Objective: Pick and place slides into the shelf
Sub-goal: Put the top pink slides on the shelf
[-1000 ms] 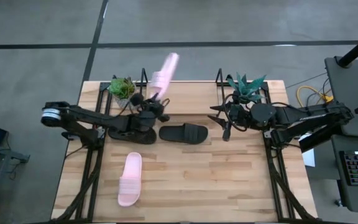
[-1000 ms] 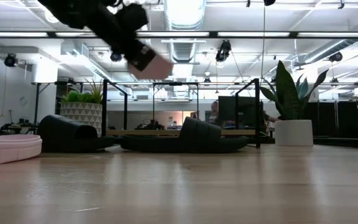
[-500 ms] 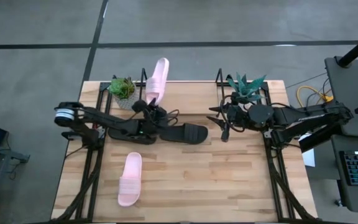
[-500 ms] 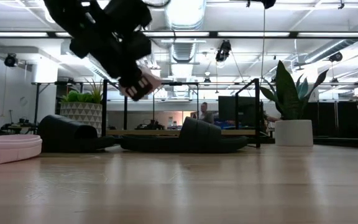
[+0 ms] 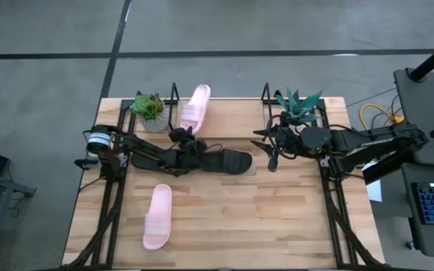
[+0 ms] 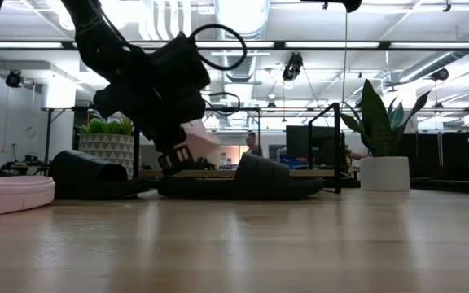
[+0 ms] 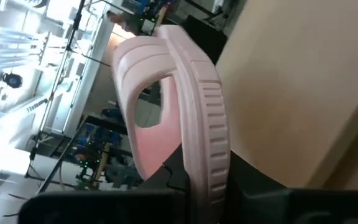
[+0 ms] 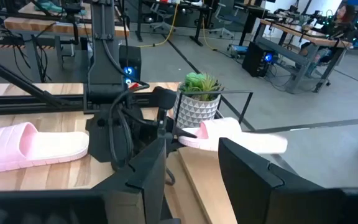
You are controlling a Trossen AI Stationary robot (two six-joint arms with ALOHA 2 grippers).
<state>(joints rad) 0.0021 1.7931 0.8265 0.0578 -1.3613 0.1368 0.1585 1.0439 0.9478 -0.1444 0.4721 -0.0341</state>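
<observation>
A pale pink slide (image 5: 195, 108) is held at its toe end by the left gripper (image 5: 184, 134), whose fingers are clamped on it. Its long axis runs away from the gripper toward the far edge of the surface (image 5: 277, 226), tilted slightly rightward, between the shelf's (image 5: 264, 96) end frames. A black slide (image 5: 223, 160) lies crosswise just beside the gripper; a second pink slide (image 5: 157, 216) lies lengthwise nearer the front. The right gripper (image 5: 266, 143) is seen with fingers apart, hovering near a potted plant (image 5: 298, 103).

The left gripper (image 5: 181, 138) hides the pink slide's (image 5: 196, 108) toe; one black slide (image 6: 88, 175) lies half under the arm.
</observation>
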